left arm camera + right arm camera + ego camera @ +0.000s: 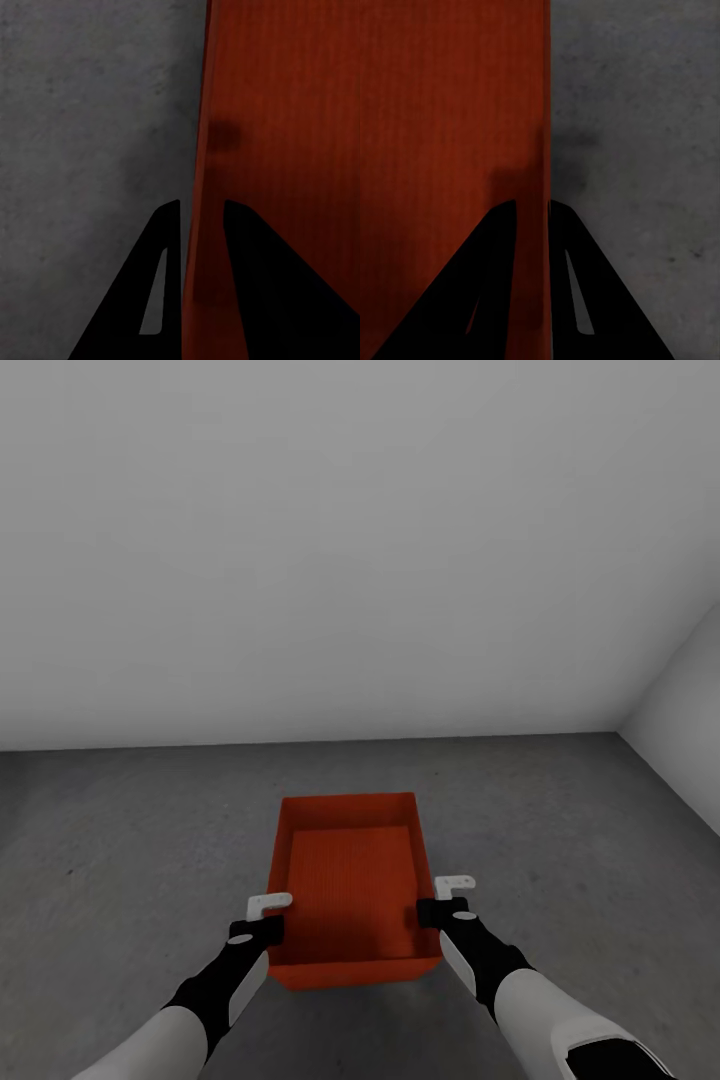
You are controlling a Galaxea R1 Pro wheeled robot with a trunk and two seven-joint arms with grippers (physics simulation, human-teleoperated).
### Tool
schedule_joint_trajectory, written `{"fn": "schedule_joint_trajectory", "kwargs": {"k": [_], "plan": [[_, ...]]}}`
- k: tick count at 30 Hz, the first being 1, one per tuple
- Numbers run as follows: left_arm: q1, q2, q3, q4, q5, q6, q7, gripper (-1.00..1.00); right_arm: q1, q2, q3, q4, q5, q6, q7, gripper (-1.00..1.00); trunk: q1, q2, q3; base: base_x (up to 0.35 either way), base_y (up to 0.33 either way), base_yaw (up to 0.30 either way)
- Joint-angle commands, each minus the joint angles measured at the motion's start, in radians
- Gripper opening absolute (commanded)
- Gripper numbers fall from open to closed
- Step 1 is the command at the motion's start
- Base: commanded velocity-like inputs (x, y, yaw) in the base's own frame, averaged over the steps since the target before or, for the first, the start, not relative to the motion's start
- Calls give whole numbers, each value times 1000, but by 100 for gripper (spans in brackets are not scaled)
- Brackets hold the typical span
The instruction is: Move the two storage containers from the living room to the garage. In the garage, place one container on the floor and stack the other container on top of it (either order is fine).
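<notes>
The container (350, 880) hangs low over the grey floor (120, 830), in front of the white wall (350, 560). The left gripper (201, 225) and right gripper (532, 217) each pinch a thin side wall, one finger inside, one outside. It looks stiff, light and smooth, so opposite rims seem the safest hold
</notes>
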State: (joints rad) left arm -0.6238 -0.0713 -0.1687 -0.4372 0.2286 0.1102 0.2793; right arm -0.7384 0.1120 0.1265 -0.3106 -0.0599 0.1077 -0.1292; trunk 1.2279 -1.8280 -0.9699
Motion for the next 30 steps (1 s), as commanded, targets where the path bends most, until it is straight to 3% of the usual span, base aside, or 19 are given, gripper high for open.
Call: {"fn": "schedule_joint_trajectory", "kwargs": {"k": [1, 6, 7, 30], "plan": [[1, 2, 6, 28, 81, -39, 11, -100, 0, 0, -27, -5, 14, -62, -17, -100, 4, 0, -1, 0, 0, 0], [1, 2, 6, 29, 82, -37, 11, -100, 0, 0, -27, -3, 14, -62, -17, -100, 4, 0, -1, 0, 0, 0], [1, 2, 6, 30, 82, -35, 12, 100, 0, 0, -27, -2, 14, -62, -17, 100, 4, 0, -1, 0, 0, 0], [1, 0, 6, 23, 81, -20, 12, 100, 0, 0, -26, 7, 18, -62, -15, 100, 4, 0, -1, 0, 0, 0]]}}
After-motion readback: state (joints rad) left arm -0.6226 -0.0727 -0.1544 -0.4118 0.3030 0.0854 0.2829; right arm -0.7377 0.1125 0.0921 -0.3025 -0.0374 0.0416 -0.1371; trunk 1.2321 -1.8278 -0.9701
